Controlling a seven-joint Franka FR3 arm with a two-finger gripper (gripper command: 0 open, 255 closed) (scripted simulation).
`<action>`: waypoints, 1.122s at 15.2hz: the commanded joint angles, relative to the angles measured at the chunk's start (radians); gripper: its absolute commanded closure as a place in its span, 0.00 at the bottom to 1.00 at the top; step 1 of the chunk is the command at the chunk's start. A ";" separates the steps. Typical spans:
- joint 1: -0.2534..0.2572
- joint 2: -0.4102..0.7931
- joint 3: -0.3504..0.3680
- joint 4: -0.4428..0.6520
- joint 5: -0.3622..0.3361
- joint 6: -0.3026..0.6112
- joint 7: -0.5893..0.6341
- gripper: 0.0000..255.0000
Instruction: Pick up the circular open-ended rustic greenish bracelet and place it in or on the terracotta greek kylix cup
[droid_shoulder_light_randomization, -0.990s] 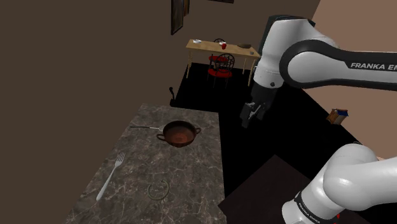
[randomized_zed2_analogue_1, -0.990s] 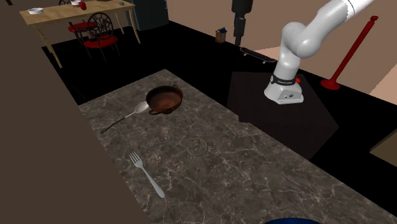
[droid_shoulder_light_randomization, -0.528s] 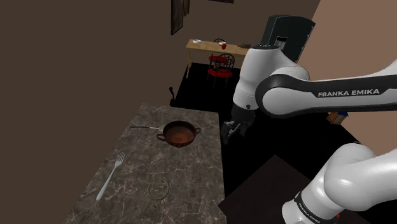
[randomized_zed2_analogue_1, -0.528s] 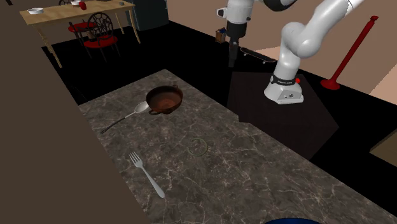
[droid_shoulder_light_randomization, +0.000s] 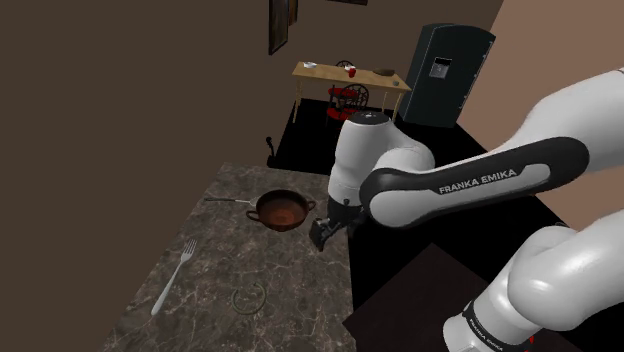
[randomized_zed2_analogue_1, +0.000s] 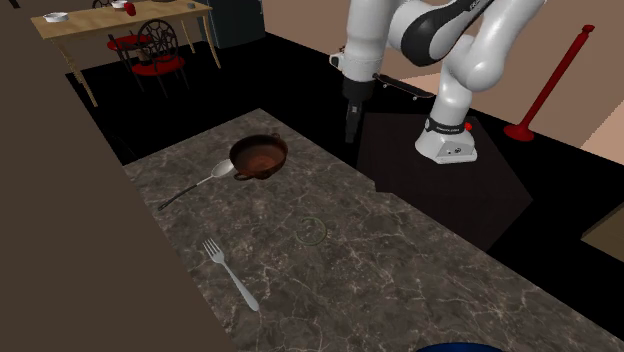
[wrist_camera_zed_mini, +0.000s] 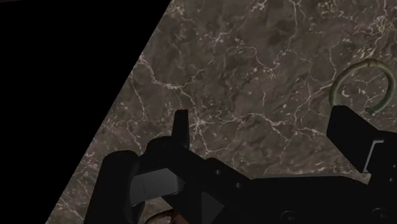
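Note:
The thin greenish open-ended bracelet (droid_shoulder_light_randomization: 248, 298) (randomized_zed2_analogue_1: 312, 230) lies flat on the dark marble counter (droid_shoulder_light_randomization: 300, 300), between the fork and the counter's edge. The reddish-brown two-handled kylix cup (droid_shoulder_light_randomization: 281, 209) (randomized_zed2_analogue_1: 260, 156) stands upright farther back on the counter. My black gripper (droid_shoulder_light_randomization: 322, 235) (randomized_zed2_analogue_1: 351, 130) hangs above the counter's edge, beside the cup and well short of the bracelet. In the wrist view the gripper (wrist_camera_zed_mini: 264, 124) is open with bare marble between its fingers, and the bracelet (wrist_camera_zed_mini: 362, 63) lies beyond one fingertip (wrist_camera_zed_mini: 348, 124).
A silver fork (droid_shoulder_light_randomization: 173, 278) (randomized_zed2_analogue_1: 230, 273) lies near the bracelet, on the side away from the arm. A spoon (droid_shoulder_light_randomization: 230, 201) (randomized_zed2_analogue_1: 195, 185) rests beside the cup. A brown wall borders the counter. The robot's base (randomized_zed2_analogue_1: 447, 140) stands on the dark brown platform past the counter's edge.
The arm has swung in from over the floor toward the counter and come down. The gripper now hangs at the counter's edge near the cup. The bracelet, cup and cutlery have not moved.

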 joint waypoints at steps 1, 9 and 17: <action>-0.021 0.088 0.050 0.023 -0.034 0.070 0.070 0.00; -0.064 0.491 0.157 0.177 -0.418 0.253 0.491 0.00; 0.151 0.853 -0.013 0.439 -0.749 0.278 0.824 0.00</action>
